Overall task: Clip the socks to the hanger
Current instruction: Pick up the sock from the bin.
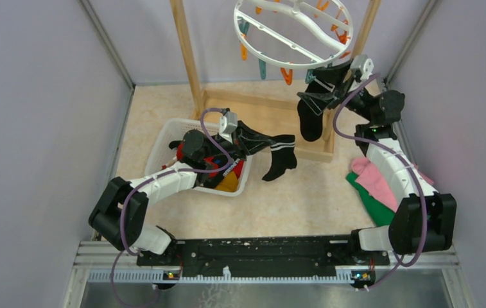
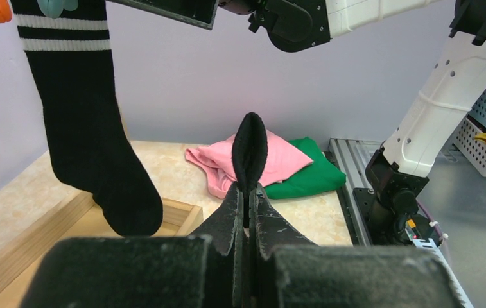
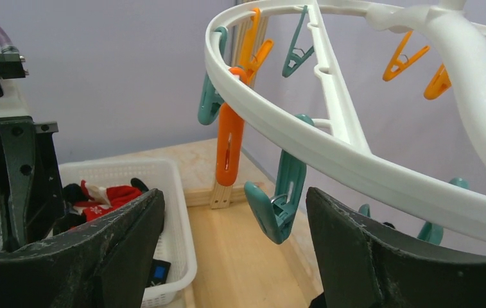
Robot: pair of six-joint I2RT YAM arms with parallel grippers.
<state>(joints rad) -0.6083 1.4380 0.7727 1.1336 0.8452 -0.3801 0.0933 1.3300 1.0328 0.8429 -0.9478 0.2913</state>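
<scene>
The white hanger ring (image 1: 293, 29) hangs at the back with orange and teal pegs. A black sock with white stripes (image 1: 311, 122) hangs from it, gripped by a teal peg (image 2: 54, 6); it also shows in the left wrist view (image 2: 86, 128). My left gripper (image 1: 248, 136) is shut on a second black sock with white stripes (image 1: 280, 160), held above the table right of the basket; its fabric sticks up between the fingertips (image 2: 250, 147). My right gripper (image 1: 322, 93) is open under the ring (image 3: 330, 147), with a teal peg (image 3: 278, 199) between its jaws, untouched.
A white mesh basket (image 1: 163, 138) at the left holds red (image 3: 108, 196), yellow and dark socks. The wooden rack frame (image 1: 278, 119) stands under the hanger. Pink (image 1: 375, 179) and green (image 1: 372, 205) cloths lie at the right beside the right arm.
</scene>
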